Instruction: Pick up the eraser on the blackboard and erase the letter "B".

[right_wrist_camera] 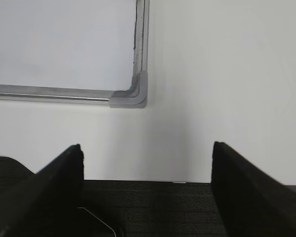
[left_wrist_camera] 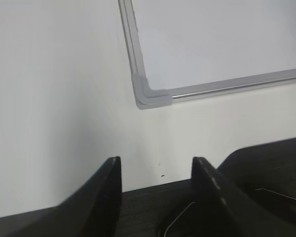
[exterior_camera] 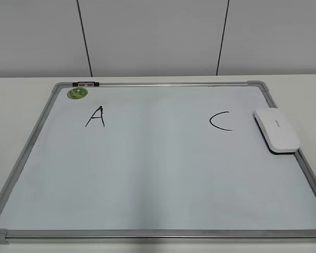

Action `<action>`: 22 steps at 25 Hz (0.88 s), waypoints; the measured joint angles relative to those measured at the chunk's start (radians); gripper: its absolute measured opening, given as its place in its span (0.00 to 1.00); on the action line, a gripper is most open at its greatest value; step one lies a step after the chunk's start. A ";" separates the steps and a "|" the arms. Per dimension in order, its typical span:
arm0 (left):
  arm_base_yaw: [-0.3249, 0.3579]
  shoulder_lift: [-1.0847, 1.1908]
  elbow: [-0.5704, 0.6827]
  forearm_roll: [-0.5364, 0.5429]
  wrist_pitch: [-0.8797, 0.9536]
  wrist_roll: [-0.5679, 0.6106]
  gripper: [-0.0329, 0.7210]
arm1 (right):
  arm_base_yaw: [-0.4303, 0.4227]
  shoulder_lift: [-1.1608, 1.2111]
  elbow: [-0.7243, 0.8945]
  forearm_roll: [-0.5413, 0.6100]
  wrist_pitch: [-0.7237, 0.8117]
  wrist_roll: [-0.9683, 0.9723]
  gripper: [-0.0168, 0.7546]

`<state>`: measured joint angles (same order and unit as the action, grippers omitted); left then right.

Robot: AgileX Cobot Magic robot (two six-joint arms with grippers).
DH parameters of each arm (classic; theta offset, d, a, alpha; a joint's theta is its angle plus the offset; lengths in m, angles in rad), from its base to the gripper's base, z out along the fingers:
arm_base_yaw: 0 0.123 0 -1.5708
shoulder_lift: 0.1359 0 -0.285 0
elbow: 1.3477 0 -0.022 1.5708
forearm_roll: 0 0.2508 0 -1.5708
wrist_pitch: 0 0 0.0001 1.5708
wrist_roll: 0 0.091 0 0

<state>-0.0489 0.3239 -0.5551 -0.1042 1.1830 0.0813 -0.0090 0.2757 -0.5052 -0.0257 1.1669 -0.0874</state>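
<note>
The blackboard (exterior_camera: 158,174) is a white dry-erase board with a grey frame, flat on the table. The white eraser (exterior_camera: 276,130) lies on the board's right edge, next to the black "C" (exterior_camera: 221,120). A black "A" (exterior_camera: 96,117) is at the upper left. No letter "B" shows on the board; the space between "A" and "C" is blank. Neither gripper is in the exterior view. My left gripper (left_wrist_camera: 157,165) is open and empty over the table near the board's front left corner (left_wrist_camera: 149,96). My right gripper (right_wrist_camera: 147,153) is open and empty near the front right corner (right_wrist_camera: 133,96).
A small round green magnet (exterior_camera: 77,93) sits at the board's top left corner, beside a dark clip (exterior_camera: 86,84) on the frame. White table (exterior_camera: 21,95) surrounds the board, and a white panelled wall stands behind.
</note>
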 joint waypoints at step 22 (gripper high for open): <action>-0.004 0.000 0.039 0.009 -0.084 -0.002 0.51 | 0.000 0.000 0.009 -0.007 -0.025 0.006 0.79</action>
<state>-0.0526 0.3239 -0.5165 -0.0952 1.0990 0.0792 -0.0090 0.2757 -0.4963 -0.0324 1.1423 -0.0818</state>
